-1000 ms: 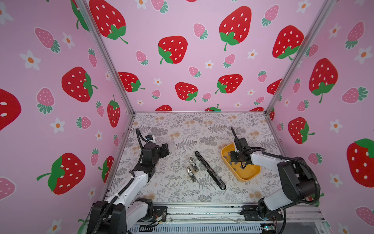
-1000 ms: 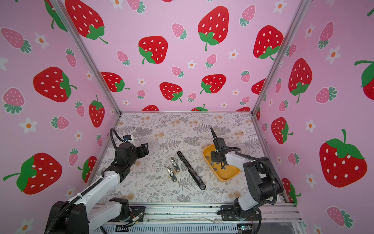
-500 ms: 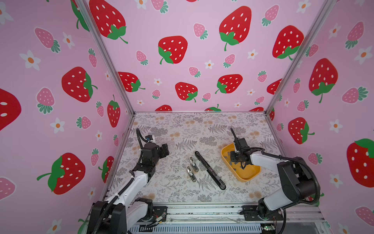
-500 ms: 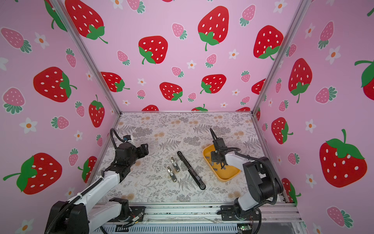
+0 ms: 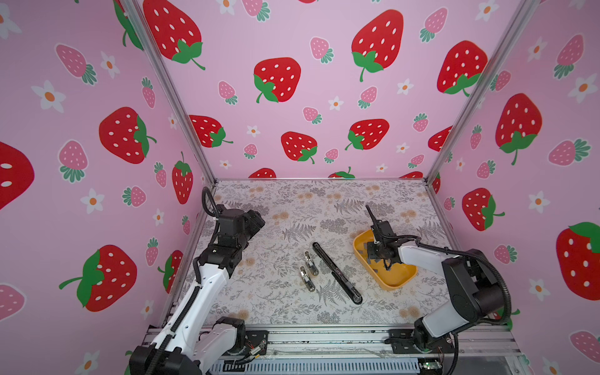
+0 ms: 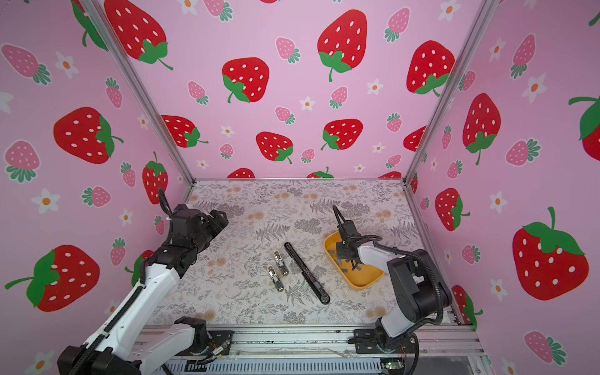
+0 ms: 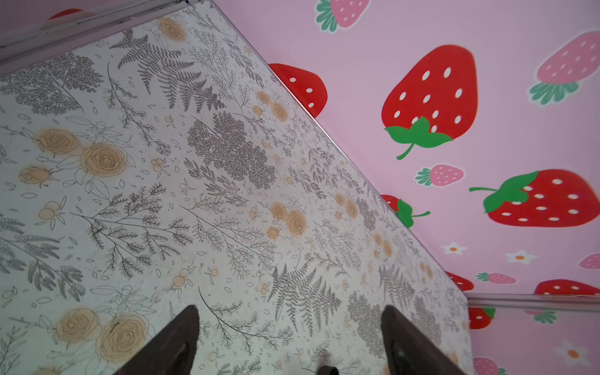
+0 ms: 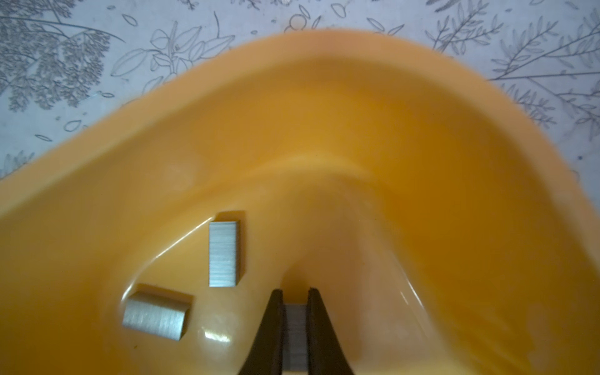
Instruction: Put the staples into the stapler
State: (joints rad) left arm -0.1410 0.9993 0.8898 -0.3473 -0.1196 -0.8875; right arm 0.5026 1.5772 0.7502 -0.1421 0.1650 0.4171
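1. Your right jaws are clamped on one strip of the staples (image 8: 294, 331). A black fingertip (image 8: 271, 328) presses against each long side, and the strip's grey end shows between them in the right wrist view.
2. Expect the strip to be very light, stiff and smooth-sided. It is probably brittle too, so a hard squeeze or a twist could snap it into shorter pieces. Gripping across the narrow width near the middle, as here, looks sound.
3. Several more strips (image 8: 224, 253) (image 8: 154, 319) lie loose on the floor of the yellow tray (image 8: 389, 130). They are just beside the jaws and apart from each other.
4. In a top view, your right arm (image 5: 422, 256) stretches low over the worktop (image 5: 292, 201). Its wrist tips down into the end of the tray nearer the middle.
5. The stapler (image 5: 336, 272), a long thin black bar, lies at a slant on the worktop near the tray. Two small silver metal pieces (image 5: 311, 258) (image 5: 306, 278) sit just beside it on its far side from the tray. You cannot tell whether its channel is open.
6. Your left jaws stand wide apart and empty, as the left wrist view shows. They hover over bare worktop near the left wall, well apart from the stapler, with the arm (image 5: 207, 279) reaching forward along that wall.
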